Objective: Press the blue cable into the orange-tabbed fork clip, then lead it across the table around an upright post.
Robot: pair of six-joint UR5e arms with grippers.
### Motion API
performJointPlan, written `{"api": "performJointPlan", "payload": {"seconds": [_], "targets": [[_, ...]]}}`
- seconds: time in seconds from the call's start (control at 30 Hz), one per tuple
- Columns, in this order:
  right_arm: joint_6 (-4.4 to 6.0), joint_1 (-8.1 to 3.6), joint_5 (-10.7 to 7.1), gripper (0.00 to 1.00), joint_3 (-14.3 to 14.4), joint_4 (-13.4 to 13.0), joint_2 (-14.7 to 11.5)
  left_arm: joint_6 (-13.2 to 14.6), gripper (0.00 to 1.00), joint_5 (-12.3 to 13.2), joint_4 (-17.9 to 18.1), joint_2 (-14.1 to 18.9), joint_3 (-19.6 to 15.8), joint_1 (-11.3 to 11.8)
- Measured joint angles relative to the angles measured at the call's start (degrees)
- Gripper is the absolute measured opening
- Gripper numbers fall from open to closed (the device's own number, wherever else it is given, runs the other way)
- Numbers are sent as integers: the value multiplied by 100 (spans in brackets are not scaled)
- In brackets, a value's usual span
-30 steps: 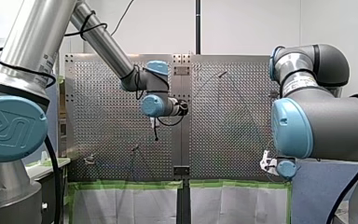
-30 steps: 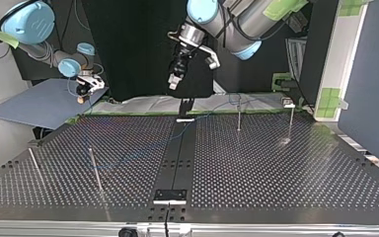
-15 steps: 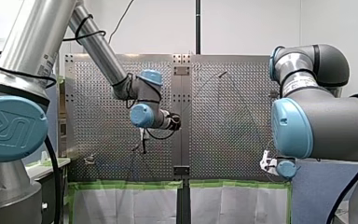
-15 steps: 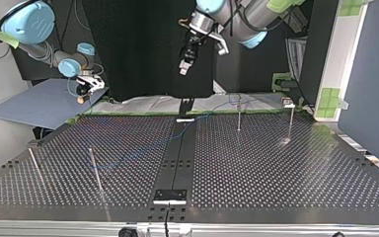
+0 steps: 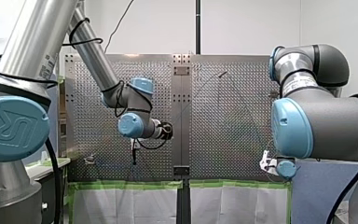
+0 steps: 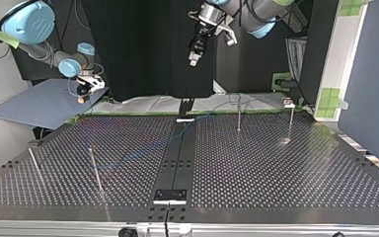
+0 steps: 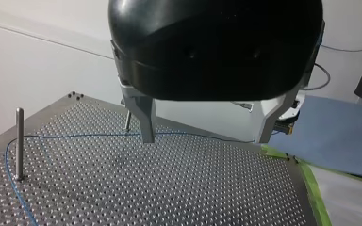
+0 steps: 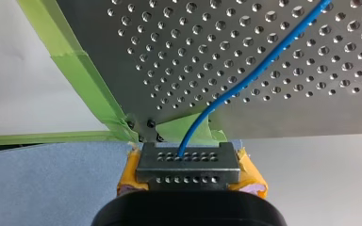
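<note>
The thin blue cable (image 7: 75,135) lies on the perforated table and bends around an upright post (image 7: 19,143). My left gripper (image 7: 207,140) hangs well above the table with its metal fingers (image 7: 143,117) wide open and nothing between them. It points down in the front view (image 5: 134,157) and sits high near the far edge in the top view (image 6: 195,55). My right gripper (image 8: 188,162) holds a grey metal block, with the blue cable (image 8: 245,80) running from it, between yellow pads, just off the table's corner (image 6: 84,93). A small clip (image 5: 89,160) stands near the table's front-left corner in the front view.
Several thin upright posts stand on the table, two at the top view's left (image 6: 94,170) and two at its far right (image 6: 239,117). A dark centre strip (image 6: 177,158) divides the table. Green tape (image 8: 85,75) edges the board.
My left arm has swung toward the front view's left and lower on the board; in the top view its gripper moved right and up. The right arm has not moved.
</note>
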Motion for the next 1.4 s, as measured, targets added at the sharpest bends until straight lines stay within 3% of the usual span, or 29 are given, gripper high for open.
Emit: {"api": "performJointPlan", "payload": {"seconds": [0.2,0.7,0.9,1.4], "targets": [[-1,6,-13,0,0,7,-1,122,100,-201,304,-8,-306,64],[-1,16,-23,0,0,11,-1,237,100,-18,1078,-9,-1040,281],[-7,16,-49,0,0,16,-3,272,100,0,1270,-9,-1070,310],[-9,16,-53,0,0,17,-4,276,100,2,1294,-9,-1072,313]]}}
